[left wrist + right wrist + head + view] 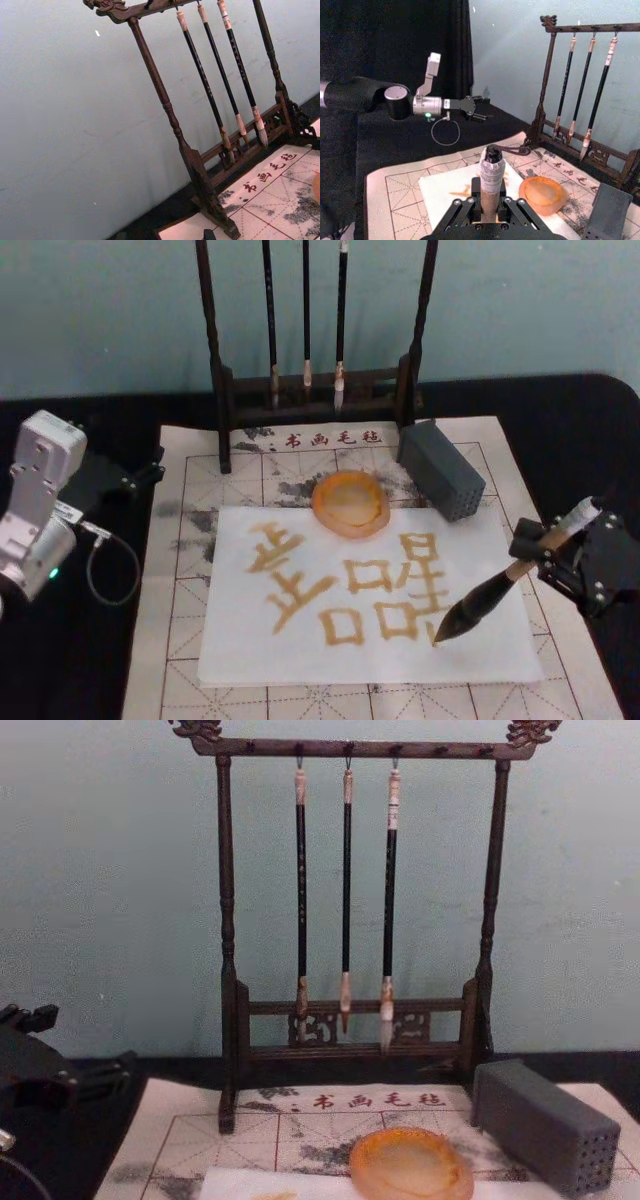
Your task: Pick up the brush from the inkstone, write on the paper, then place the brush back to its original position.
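Amber strokes on the paper (300,655); my right gripper (537,550) clamps the brush (490,595), tip near the paper's right edge. Writing step; next, I must lift it to the inkstone (350,504). Left gripper (120,480) parked, table's left edge.

The right end effector (540,548) grips the brush (480,605), its tip on the paper (300,655).

On the felt mat (190,1145), red characters (375,1100) "书画毛毡"
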You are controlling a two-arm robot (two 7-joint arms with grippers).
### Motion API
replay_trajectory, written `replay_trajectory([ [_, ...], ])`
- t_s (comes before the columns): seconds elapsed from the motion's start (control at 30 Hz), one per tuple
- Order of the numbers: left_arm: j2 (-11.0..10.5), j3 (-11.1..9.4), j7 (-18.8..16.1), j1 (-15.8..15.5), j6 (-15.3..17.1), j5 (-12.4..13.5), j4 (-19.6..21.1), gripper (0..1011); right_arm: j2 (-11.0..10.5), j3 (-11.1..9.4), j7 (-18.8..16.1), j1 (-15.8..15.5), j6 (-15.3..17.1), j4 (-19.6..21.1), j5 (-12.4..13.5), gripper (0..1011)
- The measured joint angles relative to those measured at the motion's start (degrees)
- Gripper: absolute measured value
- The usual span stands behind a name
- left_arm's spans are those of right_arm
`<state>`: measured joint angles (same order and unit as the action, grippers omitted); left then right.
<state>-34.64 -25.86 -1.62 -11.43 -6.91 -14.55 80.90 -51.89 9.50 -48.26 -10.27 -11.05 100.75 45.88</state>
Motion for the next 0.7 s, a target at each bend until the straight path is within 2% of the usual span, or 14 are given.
replay_trajectory([
  [0.3, 0.0, 0.0, 0.0, 0.0, 0.0, 0.0, 0.0, 1001, 1.1, -0.5, 0.8, 1.4, 0.0, -0.6, 0.6, 184],
  [0.7, 0.0, 0.0, 0.0, 0.0, 0.0, 0.0, 0.0, 1001, 5.4, -0.2, 3.6, 6.6, 2.7, -3.1, 4.2, 184],
])
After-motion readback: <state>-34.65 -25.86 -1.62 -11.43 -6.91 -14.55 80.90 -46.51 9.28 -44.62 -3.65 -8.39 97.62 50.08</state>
